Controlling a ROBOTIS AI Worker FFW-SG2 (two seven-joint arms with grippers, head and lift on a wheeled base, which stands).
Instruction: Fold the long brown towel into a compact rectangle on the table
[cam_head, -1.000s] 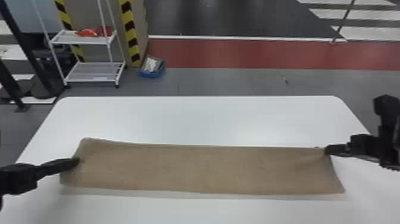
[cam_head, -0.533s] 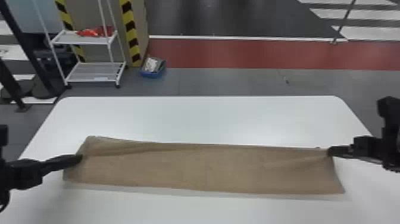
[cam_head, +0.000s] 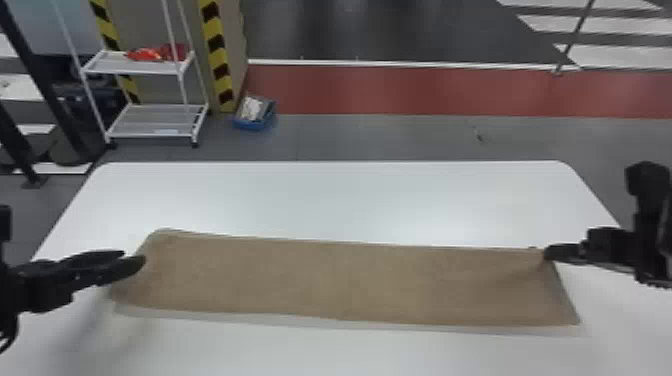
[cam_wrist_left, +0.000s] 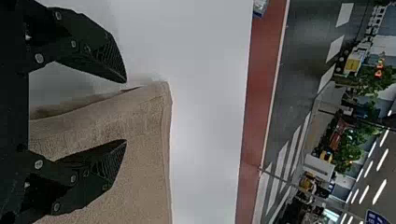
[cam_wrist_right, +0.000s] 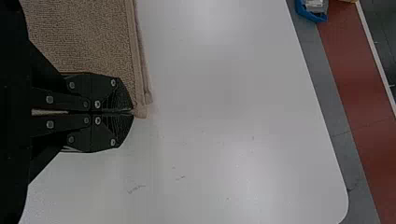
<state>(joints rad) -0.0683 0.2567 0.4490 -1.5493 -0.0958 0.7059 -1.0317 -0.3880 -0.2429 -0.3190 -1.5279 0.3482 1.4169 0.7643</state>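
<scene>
While the brown towel (cam_head: 350, 280) lies long and low across the counter (cam_head: 350, 200), running from side to side near the robot, the left gripper (cam_head: 134, 257) is spread wide over its left end. Its fingers stand well apart in the left wrist view, with the towel's far left corner just beyond the tips and cloth showing between them. The right gripper (cam_head: 546, 252) is closed on the towel's far right corner, a small bit of hem poking out past the fingertips (cam_wrist_right: 125, 100) in the right wrist view. At the edge of the left wrist view, a blue sign (cam_wrist_left: 377, 219) carries white characters.

Compared with half a second ago, the left gripper's fingers have parted, where they looked together at the cloth before. The crease that ran in from the left end has smoothed out, and that end has shifted slightly inward. The right gripper remains at its corner, and the near right corner of the towel lies about where it did. Past the counter, a white rack (cam_head: 132, 72) holds something red (cam_head: 155, 53), with a blue container (cam_head: 255, 122) near it on the floor (cam_head: 375, 137).
</scene>
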